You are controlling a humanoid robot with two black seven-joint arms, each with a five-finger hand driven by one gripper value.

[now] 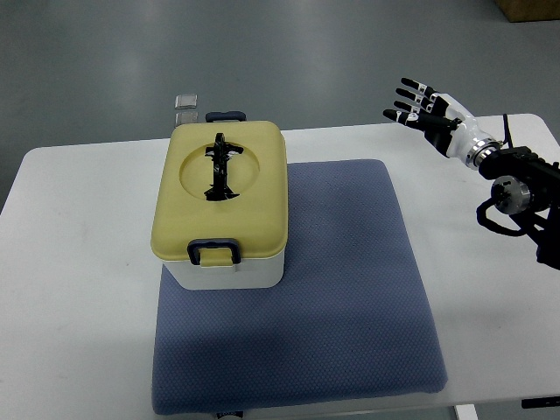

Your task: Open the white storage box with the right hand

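The white storage box (224, 229) sits on the blue mat (341, 297) on the table (79, 262). Its yellow lid (219, 188) is on, and the front latch (214, 253) looks shut. The right hand (423, 108) is far off, fingers spread, holding nothing. So I think the opening has not begun.

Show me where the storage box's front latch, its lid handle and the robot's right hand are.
front latch (214, 253), top view, the dark clasp's middle.
lid handle (219, 166), top view, middle of the black handle.
right hand (422, 107), top view, the palm.
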